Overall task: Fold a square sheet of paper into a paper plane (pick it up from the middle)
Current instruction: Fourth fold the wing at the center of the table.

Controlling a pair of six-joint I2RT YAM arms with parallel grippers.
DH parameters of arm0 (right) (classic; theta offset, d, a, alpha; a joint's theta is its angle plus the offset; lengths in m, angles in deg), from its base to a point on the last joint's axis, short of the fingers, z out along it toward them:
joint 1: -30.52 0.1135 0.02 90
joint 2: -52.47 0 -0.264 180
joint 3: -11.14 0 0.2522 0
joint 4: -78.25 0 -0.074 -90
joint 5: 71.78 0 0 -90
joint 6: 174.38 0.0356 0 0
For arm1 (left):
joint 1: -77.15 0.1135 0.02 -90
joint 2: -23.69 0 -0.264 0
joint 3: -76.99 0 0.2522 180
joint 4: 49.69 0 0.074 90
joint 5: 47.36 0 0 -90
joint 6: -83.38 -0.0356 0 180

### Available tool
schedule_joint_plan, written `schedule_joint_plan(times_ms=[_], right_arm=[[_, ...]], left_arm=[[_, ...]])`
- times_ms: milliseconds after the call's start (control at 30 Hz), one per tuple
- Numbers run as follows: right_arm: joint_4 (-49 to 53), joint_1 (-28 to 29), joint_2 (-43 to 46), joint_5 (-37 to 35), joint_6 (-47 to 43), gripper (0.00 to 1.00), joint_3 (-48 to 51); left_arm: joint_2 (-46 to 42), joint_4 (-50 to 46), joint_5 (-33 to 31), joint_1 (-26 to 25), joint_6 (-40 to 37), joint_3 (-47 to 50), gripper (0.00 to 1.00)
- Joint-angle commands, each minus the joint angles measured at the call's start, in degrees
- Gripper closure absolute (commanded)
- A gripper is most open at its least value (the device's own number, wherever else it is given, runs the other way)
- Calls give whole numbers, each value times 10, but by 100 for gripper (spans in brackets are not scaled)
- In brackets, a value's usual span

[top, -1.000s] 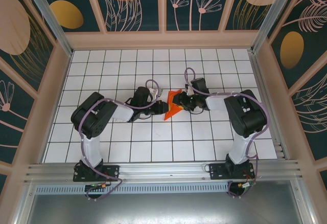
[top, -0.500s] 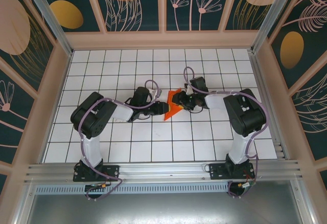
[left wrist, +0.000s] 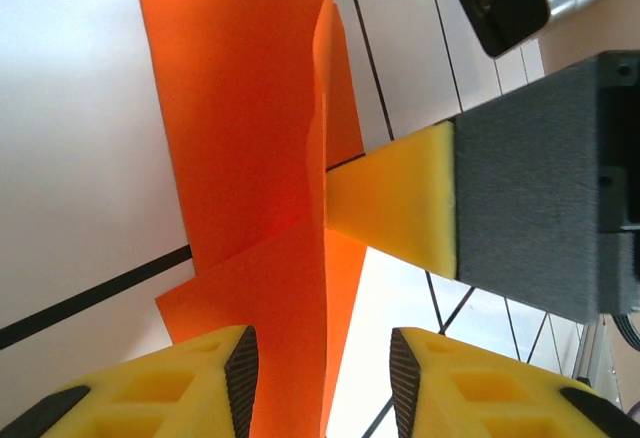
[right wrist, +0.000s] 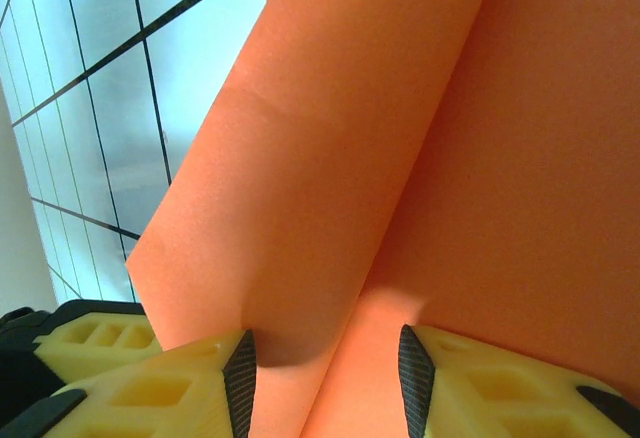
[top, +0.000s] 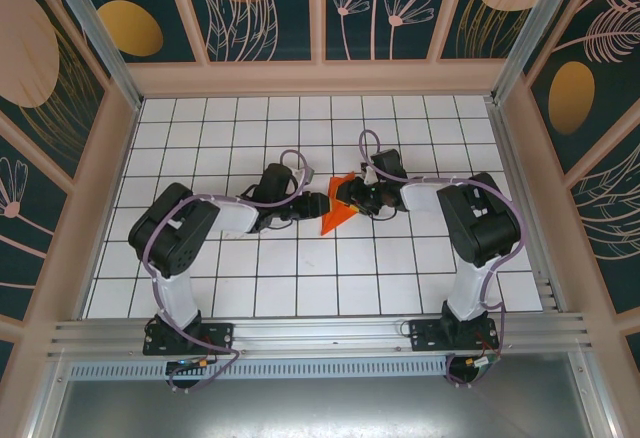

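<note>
The square sheet of paper (top: 337, 215) is bright orange-red and partly folded, lying mid-table between both grippers. In the left wrist view the sheet of paper (left wrist: 250, 138) has an upright crease that runs into the gap of my left gripper (left wrist: 322, 378), whose jaws stand open on either side without pinching it. One yellow finger (left wrist: 395, 198) of the right gripper touches that crease from the right. My right gripper (right wrist: 325, 378) is open too, its pads apart over the sheet of paper (right wrist: 400, 158), a fold line passing between them. Seen from above, the left gripper (top: 316, 205) and right gripper (top: 346, 196) nearly meet.
The white gridded table (top: 250, 128) is walled by wooden side panels (top: 100, 188) and a back panel (top: 320, 78). A metal rail (top: 320, 333) with both arm bases runs along the near edge. Cables loop over both wrists.
My left gripper's jaws have opened, letting go of the paper, and the left arm's elbow has shifted left. The right gripper and the paper stay about where they were.
</note>
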Motion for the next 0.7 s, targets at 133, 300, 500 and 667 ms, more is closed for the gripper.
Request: schedule_joint_plan(times_ms=[133,300,500,667], right_arm=[[35,1,-30,-40,-13,54,-8],[37,1,-33,-38,-13,54,-11],[40,3,-35,-34,-15,54,-13],[43,2,-35,-34,-18,54,-13]], left_arm=[[43,-15,37,2,32,-35,65],[62,-19,55,1,32,-54,68],[80,-19,82,-2,17,-71,75],[88,-21,82,-2,8,-71,81]])
